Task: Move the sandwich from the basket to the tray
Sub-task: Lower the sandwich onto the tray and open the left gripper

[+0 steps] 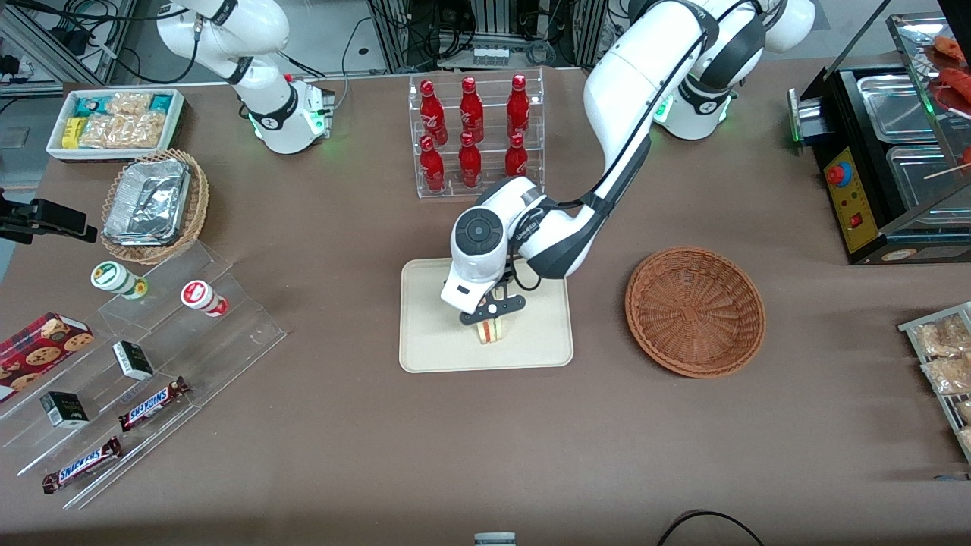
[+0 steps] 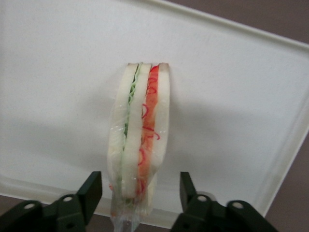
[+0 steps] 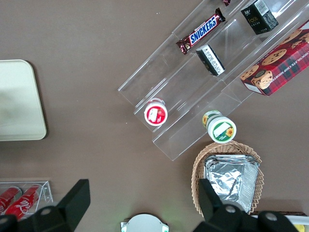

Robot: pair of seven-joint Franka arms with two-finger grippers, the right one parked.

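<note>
The flat cream-beige rectangular tray (image 1: 425, 334) is lying at the bench centre. On it, around its middle as the front camera sees it, the small triangular white-bread sandwich (image 1: 491, 330) with red and green filling is standing on edge. The tool (image 1: 490, 312) is poised directly over the sandwich, its fingers (image 2: 91, 191) spread apart either side of the wedge and not clamping it. Judgement: the release step is under way; the next move is calling for a straight lift clear. At 3 o'clock, well apart, the round reddish-brown wicker basket (image 1: 695, 311) is sitting empty. Open bench is surrounding the tray.
</note>
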